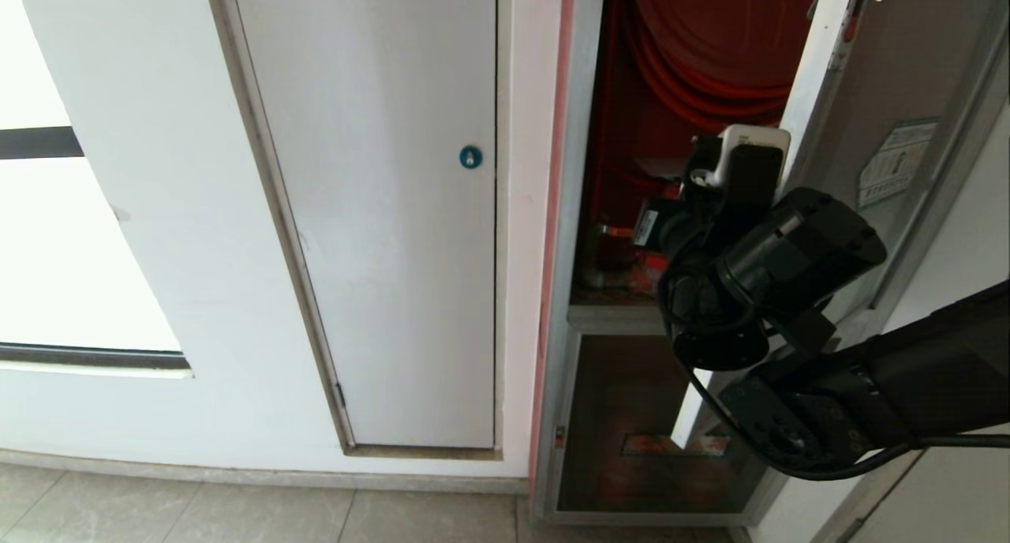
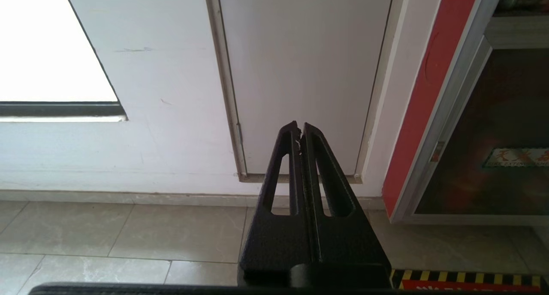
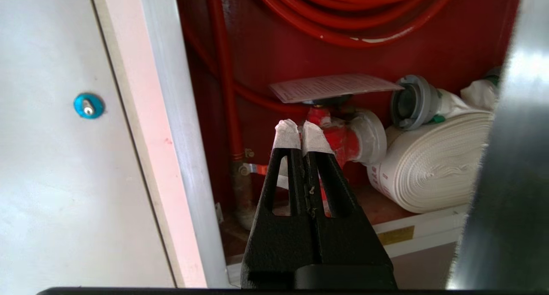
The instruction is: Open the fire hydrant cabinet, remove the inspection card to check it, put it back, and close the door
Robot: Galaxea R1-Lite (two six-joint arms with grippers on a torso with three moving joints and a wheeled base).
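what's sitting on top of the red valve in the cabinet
The inspection card lies flat on the valve, covering its handwheel. The shut right pincer is just in front, empty.

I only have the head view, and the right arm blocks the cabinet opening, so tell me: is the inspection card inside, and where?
Observer: Yes. The right wrist view shows the inspection card lying flat on top of the red valve inside the fire hydrant cabinet.
Operator: Is the right gripper holding it?
Observer: No. The right gripper is shut on nothing, and its taped tips show just under the card.
Operator: And the left arm?
Observer: The left gripper is shut and points at the bottom of the white door, near the floor.
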